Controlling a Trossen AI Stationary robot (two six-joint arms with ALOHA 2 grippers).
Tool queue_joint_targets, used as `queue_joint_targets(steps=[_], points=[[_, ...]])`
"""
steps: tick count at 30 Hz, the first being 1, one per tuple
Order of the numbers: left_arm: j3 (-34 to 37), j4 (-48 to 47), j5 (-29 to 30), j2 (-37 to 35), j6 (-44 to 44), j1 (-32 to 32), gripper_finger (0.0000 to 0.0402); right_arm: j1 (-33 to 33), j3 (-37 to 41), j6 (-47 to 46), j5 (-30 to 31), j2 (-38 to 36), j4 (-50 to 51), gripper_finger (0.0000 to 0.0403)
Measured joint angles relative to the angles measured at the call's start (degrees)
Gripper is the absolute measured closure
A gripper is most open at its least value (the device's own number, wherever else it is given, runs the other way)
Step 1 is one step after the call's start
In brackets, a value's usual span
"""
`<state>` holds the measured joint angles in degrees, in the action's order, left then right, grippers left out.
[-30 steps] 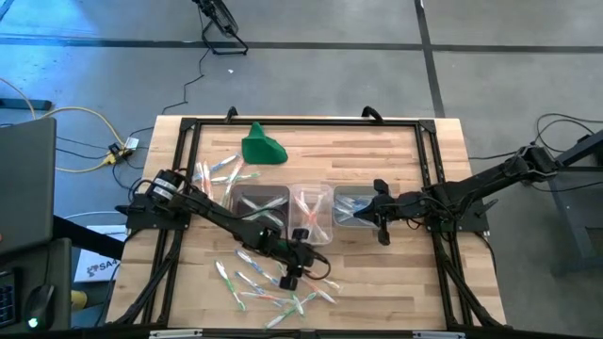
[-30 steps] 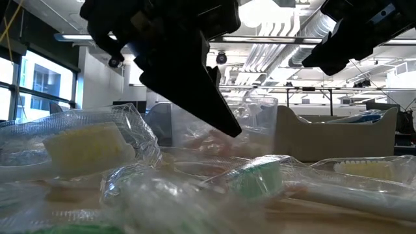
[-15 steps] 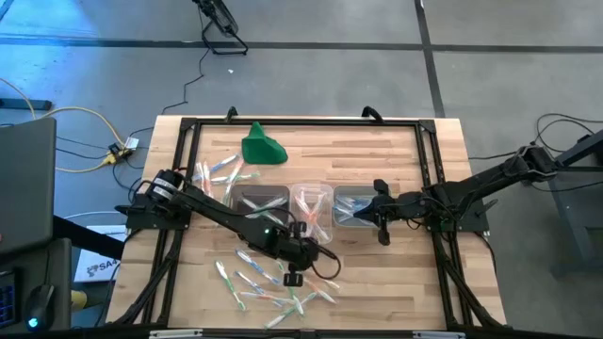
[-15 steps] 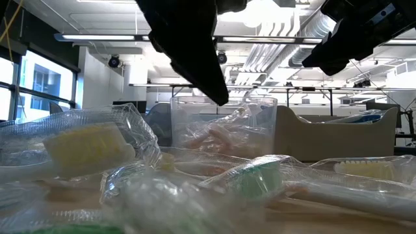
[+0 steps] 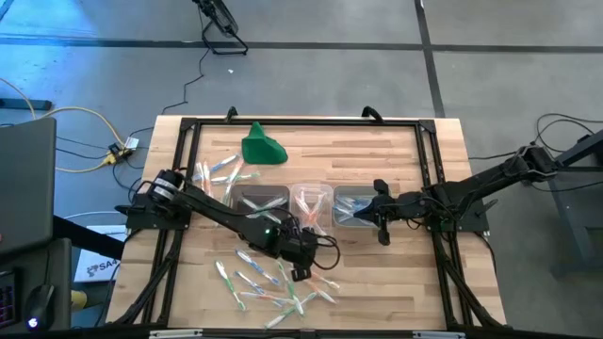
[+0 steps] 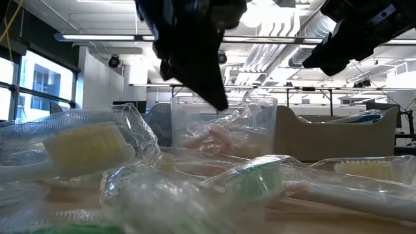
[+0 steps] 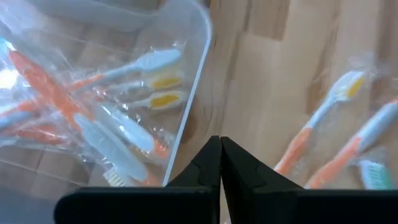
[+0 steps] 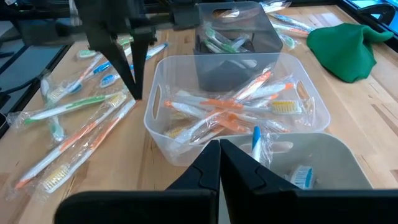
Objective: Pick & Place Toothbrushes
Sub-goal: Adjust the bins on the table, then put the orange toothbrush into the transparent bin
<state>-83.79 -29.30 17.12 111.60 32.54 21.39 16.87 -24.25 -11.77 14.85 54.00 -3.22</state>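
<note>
Just beside left claw (image 5: pixel 300 274), loose toothbrushes (image 5: pixel 273 287)

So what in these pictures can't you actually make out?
- High view: the loose toothbrushes at the table's near edge are too small to count, and the left gripper covers some.
- Low view: clear wrappers fill the foreground, blurred, hiding the tabletop.
- Right wrist view: the near tub is cut off by the edge and hidden by the right gripper, so its contents are unclear.
</note>
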Motion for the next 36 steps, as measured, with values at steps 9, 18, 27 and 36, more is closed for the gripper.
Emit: queue_joint_targets(steps=[9, 18, 27, 36], points=[[0.0, 0.2, 7.5, 1.8, 2.1, 0.0, 0.0401, 0.0, 0.0, 0.0, 0.0, 0.0, 0.7, 0.0401], [0.1, 0.8, 11.8, 1.8, 0.9, -0.5, 0.0401, 0.0, 0.0, -0.2, 0.2, 0.0, 1.1, 0.0401], [0.1, 0.8, 15.9, 2.5, 0.8, -1.6, 0.0401, 0.0, 0.0, -0.2, 0.2, 0.0, 1.3, 0.0401], [-2.5, 1.4, 12.8, 1.1, -1.7, -0.6, 0.0401, 0.0, 0.0, -0.2, 0.0, 0.0, 1.3, 0.0401]])
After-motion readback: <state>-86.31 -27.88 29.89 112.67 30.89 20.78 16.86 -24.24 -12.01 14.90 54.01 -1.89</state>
